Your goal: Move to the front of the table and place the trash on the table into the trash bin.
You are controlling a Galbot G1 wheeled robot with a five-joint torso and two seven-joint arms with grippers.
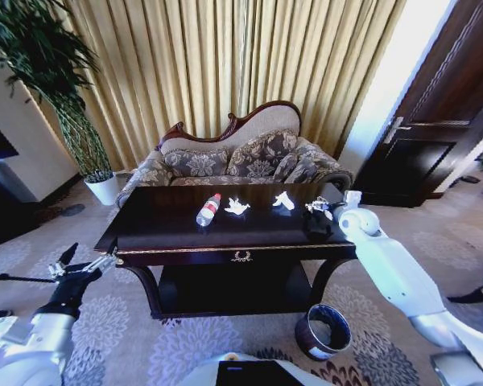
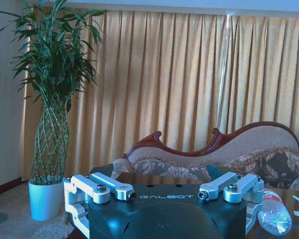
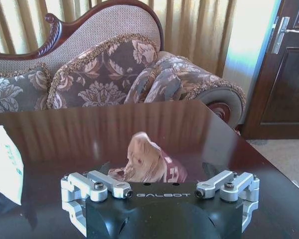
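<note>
Curtained lounge, robot stationed at worktop front. Right pincer sits low over the right end, open by a paper wad. Left pincer idle, spread, off the left corner. Bottle and three wads remain; bin on floor looks unfilled.

R gripper forward, L gripper higher.

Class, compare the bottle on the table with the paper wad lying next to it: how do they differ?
The bottle is clear plastic with a red cap; the paper wad is white. The bottle is long and smooth, lying on its side; the wad is crumpled and irregular. Both rest on the dark table.
</note>
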